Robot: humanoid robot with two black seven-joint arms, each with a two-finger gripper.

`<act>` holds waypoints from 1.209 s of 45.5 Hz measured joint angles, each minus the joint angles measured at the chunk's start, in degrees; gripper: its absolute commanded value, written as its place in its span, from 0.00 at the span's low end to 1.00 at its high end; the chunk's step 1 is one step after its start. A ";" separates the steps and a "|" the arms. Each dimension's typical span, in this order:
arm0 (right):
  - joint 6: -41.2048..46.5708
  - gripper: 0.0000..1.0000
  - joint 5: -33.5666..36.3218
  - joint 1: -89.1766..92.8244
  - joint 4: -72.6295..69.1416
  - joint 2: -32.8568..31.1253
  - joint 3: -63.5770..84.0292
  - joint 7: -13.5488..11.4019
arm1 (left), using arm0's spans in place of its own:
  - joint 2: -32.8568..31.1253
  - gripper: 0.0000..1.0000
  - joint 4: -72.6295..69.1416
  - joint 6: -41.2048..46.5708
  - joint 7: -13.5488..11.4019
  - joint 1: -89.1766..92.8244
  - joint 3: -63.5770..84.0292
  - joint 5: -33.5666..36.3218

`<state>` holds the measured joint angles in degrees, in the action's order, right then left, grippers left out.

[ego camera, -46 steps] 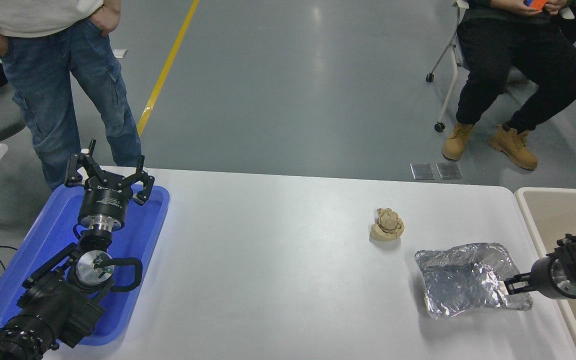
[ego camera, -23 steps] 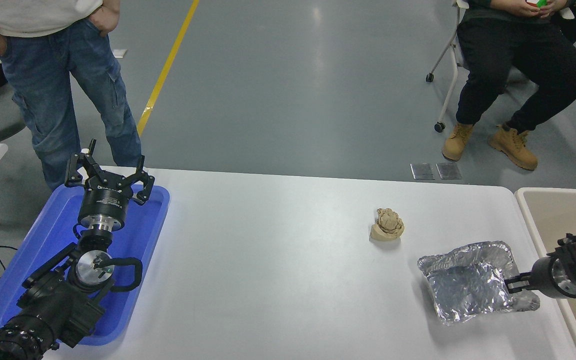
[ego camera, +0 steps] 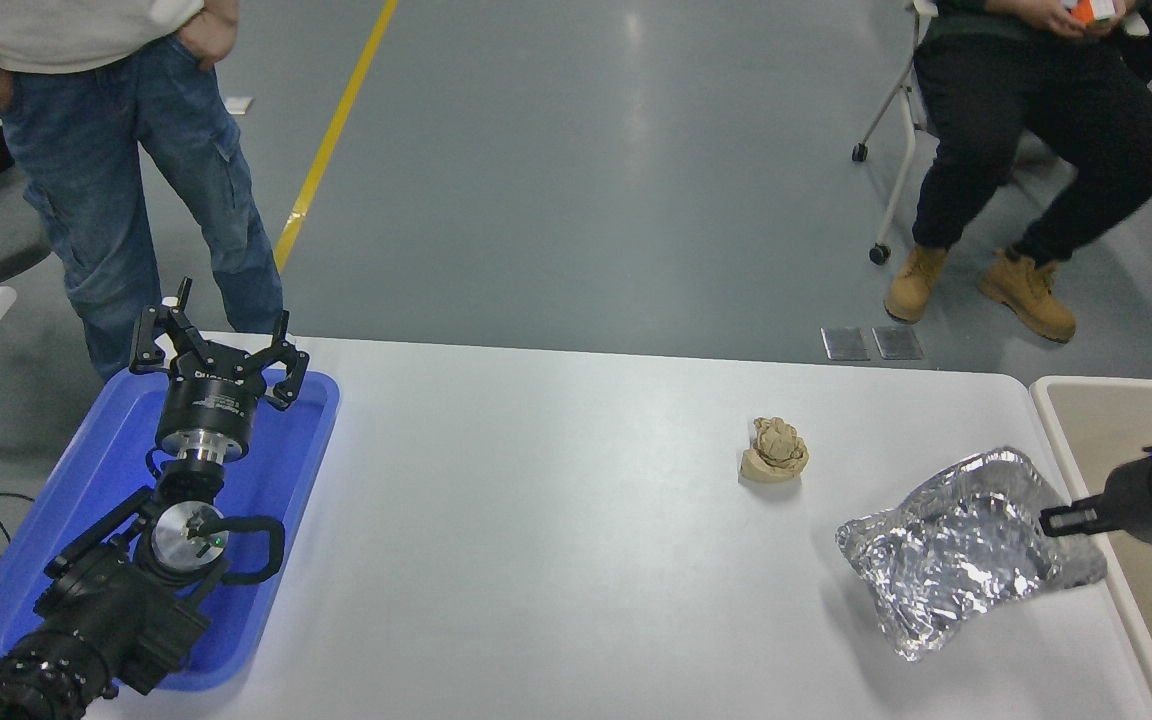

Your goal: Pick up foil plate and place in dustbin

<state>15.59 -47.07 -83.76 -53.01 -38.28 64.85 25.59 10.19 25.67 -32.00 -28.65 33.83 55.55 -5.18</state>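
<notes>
The foil plate (ego camera: 961,555) is a shiny crinkled silver tray at the table's right side, tilted with its right rim raised. My right gripper (ego camera: 1056,520) comes in from the right edge and is shut on the plate's right rim, holding that side up off the table. The dustbin (ego camera: 1086,425) is a beige bin just right of the table; only its left rim and inner wall show. My left gripper (ego camera: 218,350) is parked open over the blue tray at the lower left.
A small crumpled tan paper ball (ego camera: 774,451) lies left of and behind the plate. A shallow blue tray (ego camera: 276,510) sits at the table's left. One person stands at the far left (ego camera: 136,150); another sits at the far right (ego camera: 1036,120).
My right gripper has moved up and to the right with the plate's rim in it. The plate has shifted toward the dustbin and tilted up.
</notes>
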 measured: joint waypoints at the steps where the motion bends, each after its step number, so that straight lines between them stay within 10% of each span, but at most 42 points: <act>1: 1.13 0.00 -0.03 -1.55 -0.83 -0.34 0.25 0.05 | 0.00 1.00 0.00 0.00 0.00 0.00 0.00 -0.02; 55: 28.96 0.00 1.59 -44.49 -16.71 3.72 4.34 0.46 | 0.00 1.00 0.00 0.00 0.00 -0.04 0.00 -0.01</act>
<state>44.55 -45.48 -128.24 -69.72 -34.55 69.20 26.05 10.20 25.67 -32.00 -28.65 33.79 55.55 -5.18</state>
